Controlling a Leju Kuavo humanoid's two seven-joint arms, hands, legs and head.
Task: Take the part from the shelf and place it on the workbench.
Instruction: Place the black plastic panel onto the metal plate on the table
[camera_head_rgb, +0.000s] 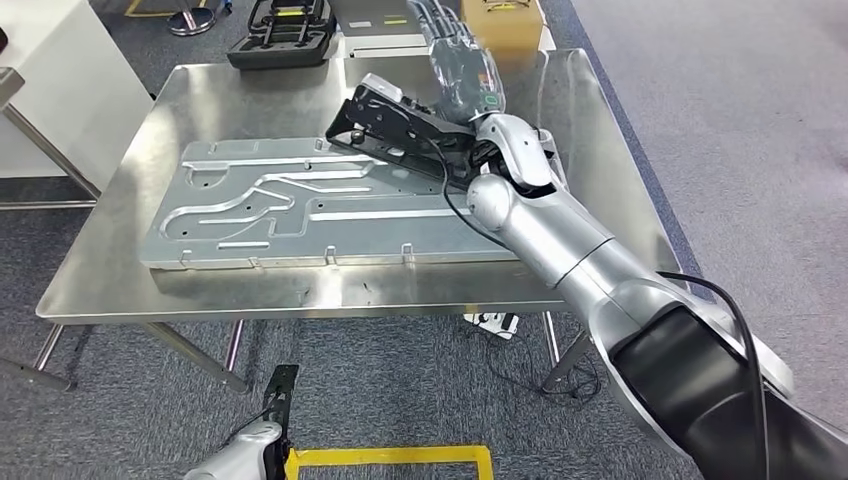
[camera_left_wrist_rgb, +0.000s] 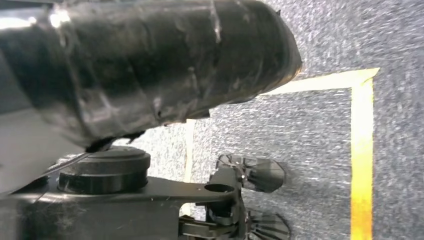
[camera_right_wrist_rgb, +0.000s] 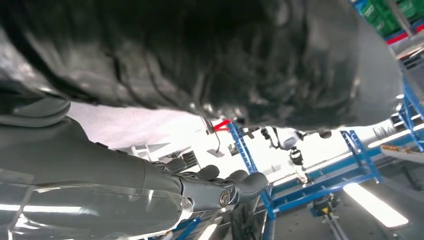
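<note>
Head view: the right arm reaches forward over a steel workbench (camera_head_rgb: 120, 270), and the right hand (camera_head_rgb: 462, 70) is extended beyond the wrist with its fingers stretched out toward the far edge, wrapped in clear film. The wrist camera mount, a flat black bracket-like plate with a few holes and a raised grey end, sits tilted at the wrist side of that hand, its low edge over the far edge of the part, a large ribbed metal panel (camera_head_rgb: 300, 210) that lies flat on the workbench. The hand does not have hold of the part. Beyond the workbench stand a black tool case (camera_head_rgb: 282, 35) and a tan box (camera_head_rgb: 503, 20). At the bottom edge the left hand (camera_head_rgb: 250, 452) hangs low over grey carpet beside yellow floor tape (camera_head_rgb: 390, 457).

Left wrist view: a dark film-wrapped cover takes up the upper part, with grey carpet and the yellow floor tape (camera_left_wrist_rgb: 362, 150) beneath. The fingers' state cannot be told.

Right wrist view: the right hand (camera_right_wrist_rgb: 190, 187) lies extended, its dark fingers (camera_right_wrist_rgb: 240, 182) close together and lightly curled at the tips, nothing visible between them. Blue steel racking (camera_right_wrist_rgb: 360, 165) stands behind.
</note>
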